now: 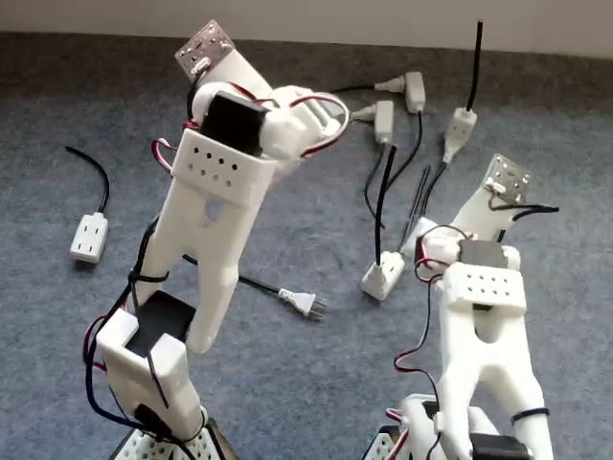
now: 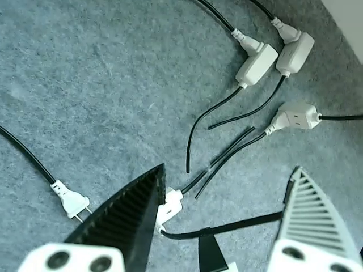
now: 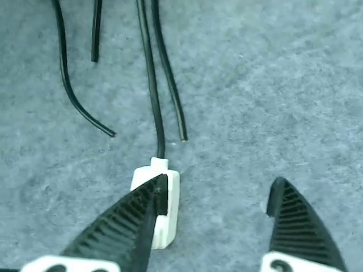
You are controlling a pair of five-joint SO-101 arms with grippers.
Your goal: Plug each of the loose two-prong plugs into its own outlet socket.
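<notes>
left gripper [image 2: 228,168]: wide open, nothing in it. Hangs over bare carpet and loose cord ends.
right gripper [image 3: 222,178]: wide open, holding nothing. One black finger overlaps the edge of the middle socket; can't tell if it touches.
loose plug [image 1: 305,303]: lower centre of the high view, flat on the carpet, prongs pointing right. Its black cord runs left and passes behind the left arm.
middle socket [image 1: 383,276]: centre of the high view, just right of the loose plug but apart from it. Its cord runs up the frame.
left socket [image 1: 88,238]: far left of the high view, slots facing up, short black cord curling upward. Well apart from the loose plug.
inner top socket [image 1: 383,120]: upper centre-right, with a white plug at its left end that looks seated.
outer top socket [image 1: 414,91]: just beside the inner one, up and to the right. Same there, a white plug at its left end.
far socket [image 1: 460,126]: upper right, cord going straight up the frame.
cord ends [image 1: 421,201]: several loose black lengths between the top sockets and the middle socket.
left arm [image 1: 206,211]: left half of the frame, reaching to top centre.
right arm [image 1: 484,326]: lower right.
carpet [image 1: 316,402]: grey, under everything.
</notes>
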